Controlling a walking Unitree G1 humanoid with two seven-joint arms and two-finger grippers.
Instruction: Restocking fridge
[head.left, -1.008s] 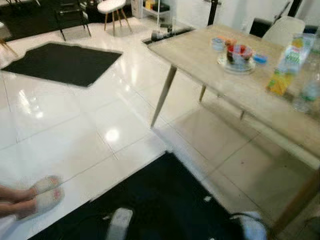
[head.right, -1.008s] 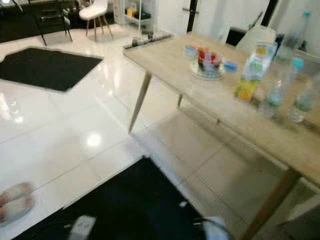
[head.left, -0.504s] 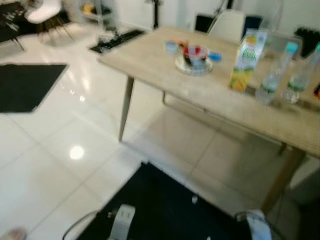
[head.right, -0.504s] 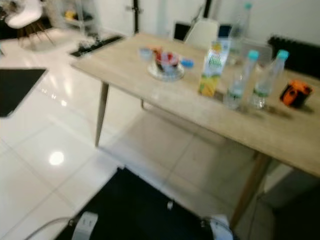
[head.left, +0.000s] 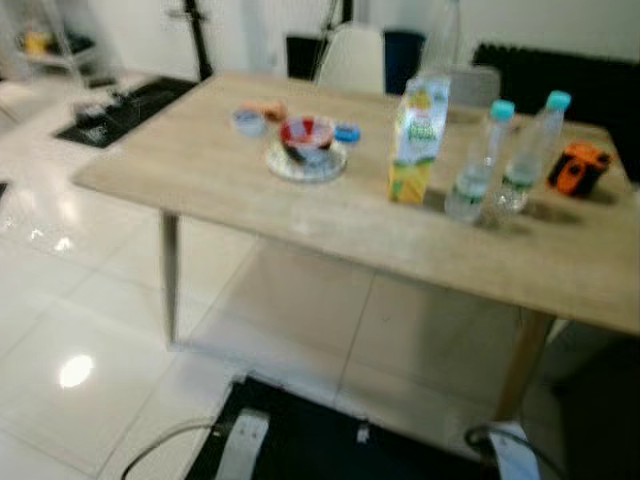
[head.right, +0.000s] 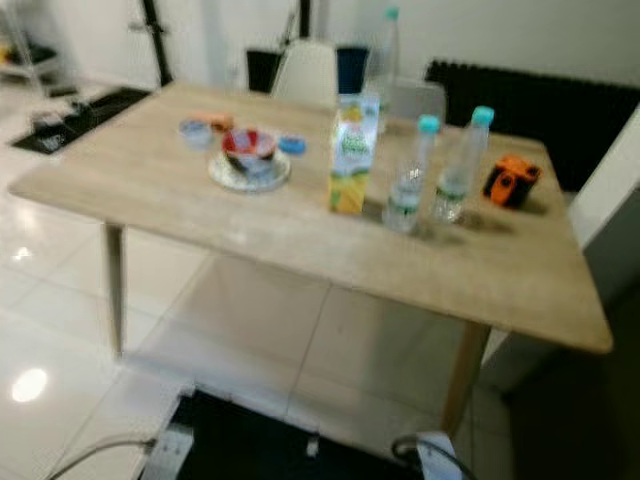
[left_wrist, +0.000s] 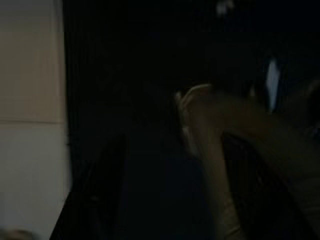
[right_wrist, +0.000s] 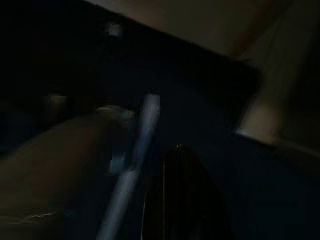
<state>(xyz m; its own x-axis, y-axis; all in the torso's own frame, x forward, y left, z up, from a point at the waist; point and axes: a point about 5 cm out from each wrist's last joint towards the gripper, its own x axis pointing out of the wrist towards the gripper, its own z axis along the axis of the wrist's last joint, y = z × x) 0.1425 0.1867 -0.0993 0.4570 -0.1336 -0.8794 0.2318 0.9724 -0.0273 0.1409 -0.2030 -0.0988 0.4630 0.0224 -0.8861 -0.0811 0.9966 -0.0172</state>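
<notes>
wooden table (head.right: 300, 250) ahead of me. juice carton (head.right: 351, 153) upright mid-table, two water bottles (head.right: 408, 177) just beside it, orange object (head.right: 511, 180) further right, bowl on plate (head.right: 249, 156) left. my arms are moving, wrist views dark, can't tell finger state.

Light wooden table (head.right: 250, 225), juice carton (head.right: 351, 153), two water bottles (head.right: 408, 185), plate with bowl (head.right: 249, 160), orange object (head.right: 511, 180)

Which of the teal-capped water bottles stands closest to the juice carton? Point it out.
The water bottle right beside the juice carton; the other front bottle stands further right, towards the orange object, and a third bottle stands behind.
</notes>
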